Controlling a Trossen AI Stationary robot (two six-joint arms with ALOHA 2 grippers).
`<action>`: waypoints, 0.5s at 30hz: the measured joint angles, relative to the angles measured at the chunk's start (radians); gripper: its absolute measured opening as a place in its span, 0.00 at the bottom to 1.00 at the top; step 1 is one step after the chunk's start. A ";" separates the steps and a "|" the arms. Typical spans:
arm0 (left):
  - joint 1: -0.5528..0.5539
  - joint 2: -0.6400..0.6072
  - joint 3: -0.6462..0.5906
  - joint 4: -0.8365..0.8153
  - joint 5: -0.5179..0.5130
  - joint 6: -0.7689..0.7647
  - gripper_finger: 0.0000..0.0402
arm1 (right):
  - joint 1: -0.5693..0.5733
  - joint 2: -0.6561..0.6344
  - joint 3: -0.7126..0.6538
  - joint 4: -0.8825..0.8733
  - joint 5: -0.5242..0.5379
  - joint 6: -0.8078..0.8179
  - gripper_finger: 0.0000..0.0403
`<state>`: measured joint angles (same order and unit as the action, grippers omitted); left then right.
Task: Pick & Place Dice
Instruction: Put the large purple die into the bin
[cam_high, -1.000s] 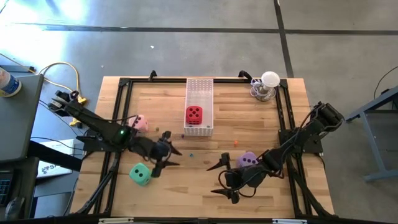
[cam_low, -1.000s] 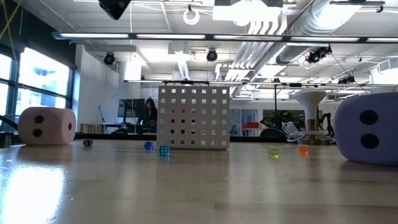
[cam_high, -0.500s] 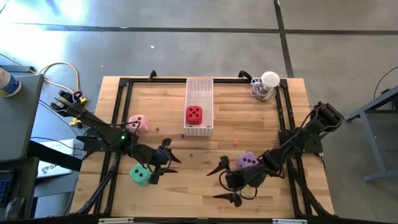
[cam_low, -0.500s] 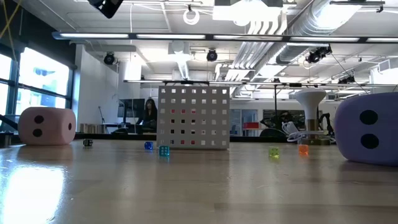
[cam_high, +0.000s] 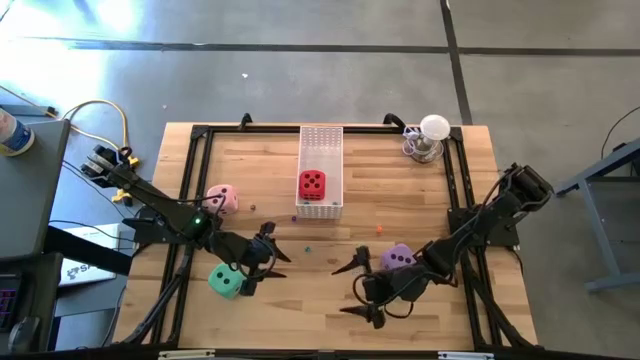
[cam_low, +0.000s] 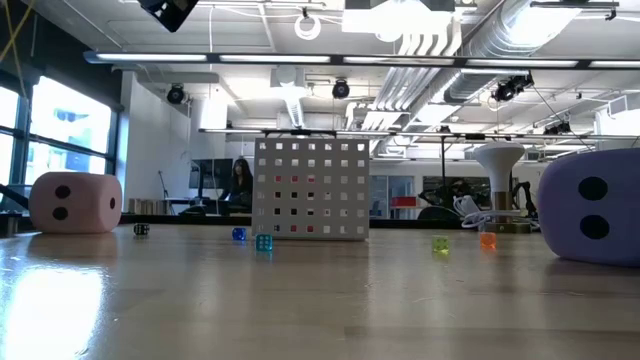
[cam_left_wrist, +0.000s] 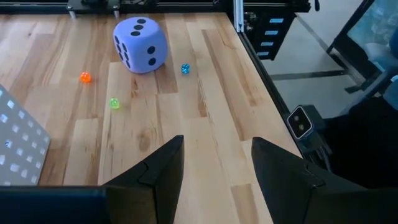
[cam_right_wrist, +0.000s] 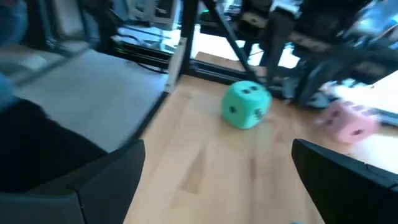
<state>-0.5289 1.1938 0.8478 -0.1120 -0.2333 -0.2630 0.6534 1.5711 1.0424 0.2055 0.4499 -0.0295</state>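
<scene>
The red die (cam_high: 312, 184) sits inside the white perforated tray (cam_high: 321, 140) at the far middle of the table. On the wood rest the pink die (cam_high: 222, 198) at the left, the green die (cam_high: 225, 281) near the front left, and the purple die (cam_high: 398, 258) at the right. My left gripper (cam_high: 265, 262) hovers open just right of the green die and points across the table at the purple die (cam_left_wrist: 140, 43). My right gripper (cam_high: 350, 290) hovers open just left of the purple die, facing the green die (cam_right_wrist: 245, 104) and the pink die (cam_right_wrist: 351, 119).
Tiny coloured dice lie scattered on the wood between the tray and the grippers, among them an orange one (cam_left_wrist: 85, 77), a green one (cam_left_wrist: 114, 103) and a blue one (cam_left_wrist: 185, 68). A white lamp-like object (cam_high: 433, 135) stands at the far right corner. A black frame (cam_high: 200, 140) rims the table.
</scene>
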 joint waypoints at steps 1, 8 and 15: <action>0.000 0.000 0.000 0.000 0.000 0.000 0.45 | 0.015 -0.007 0.000 -0.007 0.034 -0.033 0.99; 0.000 0.000 0.000 -0.001 0.000 0.000 0.45 | 0.174 -0.031 0.153 -0.378 0.418 0.085 0.99; 0.000 0.000 0.000 -0.001 0.000 0.000 0.45 | 0.269 -0.033 0.281 -0.895 0.431 0.557 0.99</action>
<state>-0.5289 1.1938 0.8478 -0.1131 -0.2329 -0.2630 0.9224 1.5383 1.3235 -0.6897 0.8807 0.5274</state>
